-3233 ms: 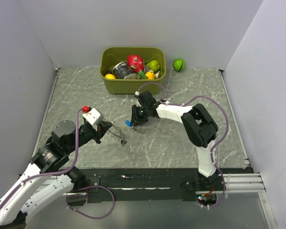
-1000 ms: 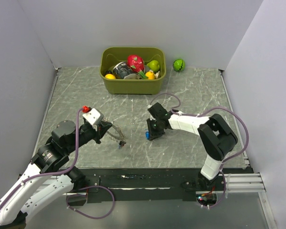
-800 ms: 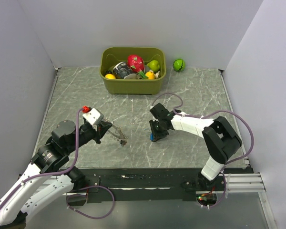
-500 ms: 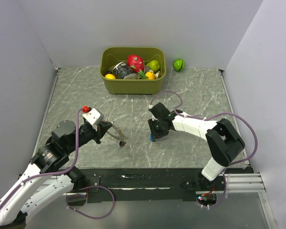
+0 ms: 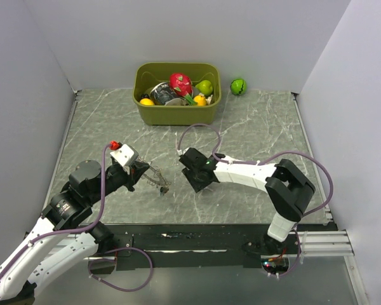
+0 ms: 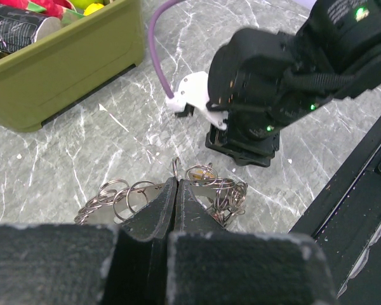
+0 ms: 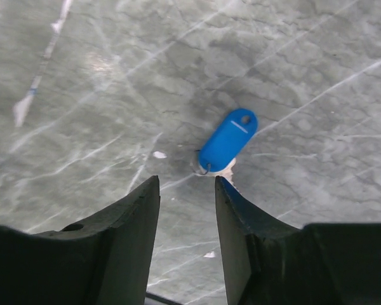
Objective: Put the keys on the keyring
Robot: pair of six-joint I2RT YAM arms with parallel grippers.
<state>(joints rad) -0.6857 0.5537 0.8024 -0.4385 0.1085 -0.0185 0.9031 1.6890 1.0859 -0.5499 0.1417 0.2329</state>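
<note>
- The left gripper (image 6: 176,185) has its two fingers pressed tight together on the keyring (image 6: 206,175). It holds the ring up, well above the table (image 7: 82,95).
- The keyring looks like a bunch of thin wire loops. Some loops stick out on each side of the fingers.
- I cannot tell if any key hangs on the ring yet. The loops are too small and tangled to see.
- The right gripper (image 7: 186,184) has its fingers apart. Nothing is between them.
- A blue key (image 7: 227,140) lies flat on the table, just in front of those open fingers. It touches neither finger.
- From above, the right gripper sits close to the keyring, a little to the side of it. The blue key is hidden under it in that view.
- I see no other keys in these pictures.
- The green bin (image 5: 176,114) with toy fruits (image 5: 181,82) is at the back, well away from both grippers.
- So I think the job is not far along. The ring is held and ready, but the blue key is loose on the table.
- What is left: pick up the blue key, bring it to the ring and slide it on. Then do the same with any other keys.
</note>
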